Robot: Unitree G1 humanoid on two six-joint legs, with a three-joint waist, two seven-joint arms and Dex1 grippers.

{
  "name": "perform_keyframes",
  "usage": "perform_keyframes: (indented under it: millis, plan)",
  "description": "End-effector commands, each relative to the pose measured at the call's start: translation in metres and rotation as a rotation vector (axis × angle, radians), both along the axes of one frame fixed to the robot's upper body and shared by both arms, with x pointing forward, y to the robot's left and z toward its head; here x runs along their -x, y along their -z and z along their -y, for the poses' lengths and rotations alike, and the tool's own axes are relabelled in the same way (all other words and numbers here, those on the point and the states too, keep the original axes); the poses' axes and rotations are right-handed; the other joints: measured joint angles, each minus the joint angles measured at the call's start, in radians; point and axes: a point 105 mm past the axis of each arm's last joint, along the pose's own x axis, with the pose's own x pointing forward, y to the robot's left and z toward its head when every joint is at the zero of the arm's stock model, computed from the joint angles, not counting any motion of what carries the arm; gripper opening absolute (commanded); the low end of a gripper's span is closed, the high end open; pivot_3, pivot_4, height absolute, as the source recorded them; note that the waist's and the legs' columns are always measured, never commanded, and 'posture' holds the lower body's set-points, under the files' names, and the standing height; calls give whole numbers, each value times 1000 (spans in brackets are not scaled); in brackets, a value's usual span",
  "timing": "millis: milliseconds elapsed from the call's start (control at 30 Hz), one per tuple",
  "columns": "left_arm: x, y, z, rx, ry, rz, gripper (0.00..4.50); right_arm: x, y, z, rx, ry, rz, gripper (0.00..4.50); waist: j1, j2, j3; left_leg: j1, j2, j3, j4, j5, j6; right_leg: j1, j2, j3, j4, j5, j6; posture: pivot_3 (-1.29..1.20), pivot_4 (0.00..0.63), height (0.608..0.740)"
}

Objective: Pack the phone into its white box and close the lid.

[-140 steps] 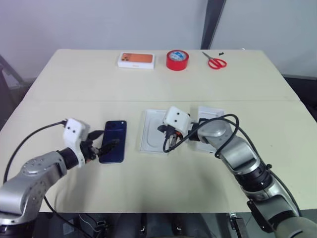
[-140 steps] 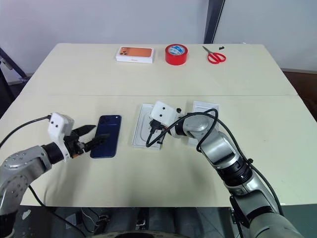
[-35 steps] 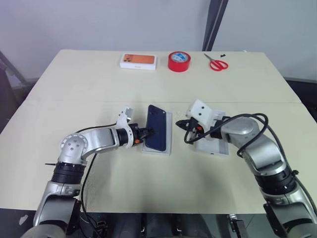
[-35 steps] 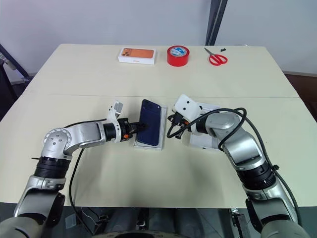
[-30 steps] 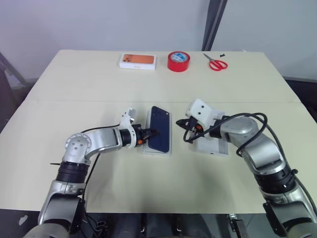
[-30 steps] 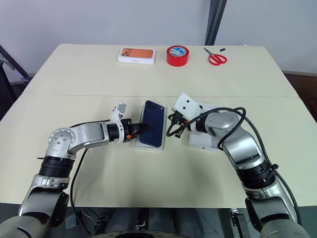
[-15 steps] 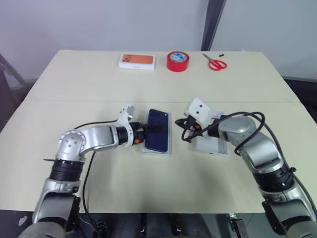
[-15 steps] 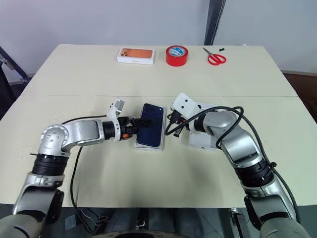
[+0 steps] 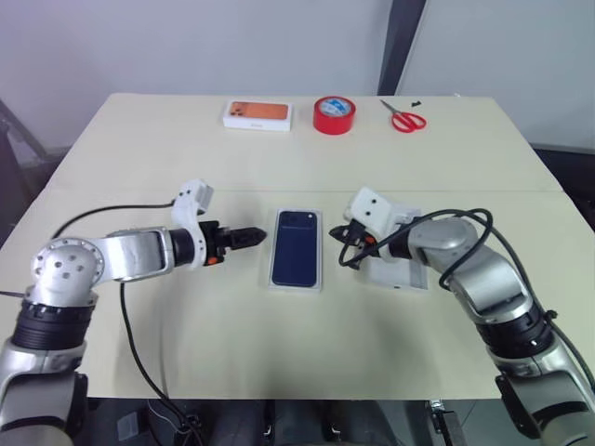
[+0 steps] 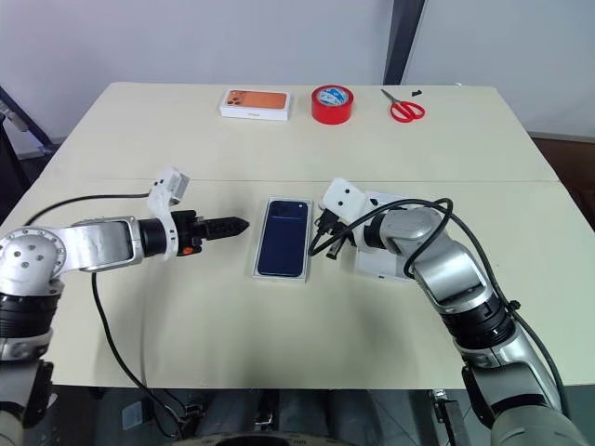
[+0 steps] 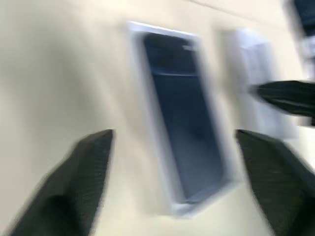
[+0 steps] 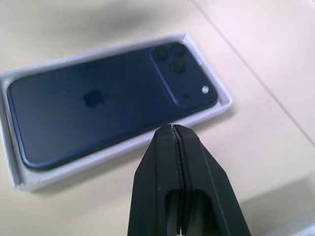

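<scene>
1. The phone (image 9: 296, 246) is seen lying flat, back up, inside the white box (image 9: 297, 284) near the middle of the worktop (image 9: 139, 158), with its camera bump at the far end.
2. The left gripper (image 9: 258, 235) is held to the left of the white box, apart from it; its fingers (image 11: 83, 169) are spread and nothing is grasped.
3. The right gripper (image 9: 341, 259) is held just beside the right edge of the white box; its fingers (image 12: 162, 182) are pressed together and nothing is grasped.
4. The lid (image 9: 409, 271) is seen lying to the right of the white box, partly hidden behind the right arm.
5. Along the far edge, a white box printed with an orange phone (image 9: 257, 114), a red tape roll (image 9: 335, 114) and red scissors (image 9: 404, 118) are laid from left to right.
</scene>
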Motion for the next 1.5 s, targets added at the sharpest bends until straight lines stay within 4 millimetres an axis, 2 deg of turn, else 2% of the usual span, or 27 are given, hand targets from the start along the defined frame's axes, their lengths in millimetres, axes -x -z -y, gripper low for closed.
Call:
perform_keyframes:
  millis: [33, 100, 267, 367, 500, 700, 933, 1200, 1267, 1433, 1500]
  plan:
    - [-4, 14, -4, -296, 62, 141, 2203, -7, 2, 6, 103, 27, 39, 0, 0, 1, 0, 0, 0, 0, 0, 0, 0, 0, 0, 0, -1, 0, 0, 0, 150, 725]
    - [-6, 28, 7, -399, 156, 173, 1231, -7, 10, 4, 156, 23, 37, 0, 5, 1, 0, 0, 0, 1, -1, 0, 0, 1, 0, 0, -1, 0, 0, 0, 150, 725]
    - [-10, 53, 28, -463, 301, 175, 1231, -8, 19, -3, 196, 27, 24, 0, 5, 0, 1, 0, 0, 1, 0, 0, 1, 1, 0, 0, -2, 0, 0, 0, 150, 725]
    - [-11, 54, 49, -434, 379, 199, 1231, -7, 24, -7, 230, 9, 25, 0, 5, 0, 1, 0, 0, 0, 0, 0, 1, 1, 0, 0, -2, 0, 0, 0, 150, 725]
    - [-4, 57, 81, -380, 497, 204, 1231, -4, 21, -13, 224, -14, 27, 0, 13, 0, 1, 0, 0, 0, 1, -1, 3, 2, 0, 0, -2, 0, 0, 0, 150, 725]
    - [9, 57, 122, -314, 620, 216, 1231, 6, 19, 2, 250, -24, 0, 0, 30, 0, 1, 0, -1, 0, 3, -4, 7, 4, 0, 0, -2, 0, 0, 0, 150, 725]
    - [19, 56, 160, -277, 729, 225, 1231, 26, 23, 34, 305, 8, -57, 0, 28, 0, 1, -2, -2, 0, 13, -9, 16, 9, -3, 0, -3, -1, 1, 0, 150, 725]
    - [28, 60, 180, -245, 803, 205, 1231, 41, 30, 56, 343, 61, -98, 0, 27, 0, 1, -1, -2, 0, 15, -11, 20, 9, -4, 0, -3, -1, 1, 0, 150, 725]
    - [27, 58, 180, -239, 802, 204, 1231, 40, 28, 61, 349, 78, -88, 0, 27, 0, 1, -1, -2, 0, 16, -11, 20, 9, -4, 0, -3, -1, 1, 0, 150, 725]
    - [25, 53, 168, -232, 775, 197, 1231, 38, 8, 72, 296, 124, -90, 0, 25, 1, 1, -2, -2, 0, 15, -11, 19, 9, -5, 0, -3, -1, 1, 0, 150, 725]
    - [21, 50, 159, -232, 745, 191, 1187, 40, -1, 76, 251, 134, -115, 572, 25, 1, 1, -2, -2, -1, 15, -12, 19, 9, -5, 0, -3, -1, 1, 0, 150, 725]
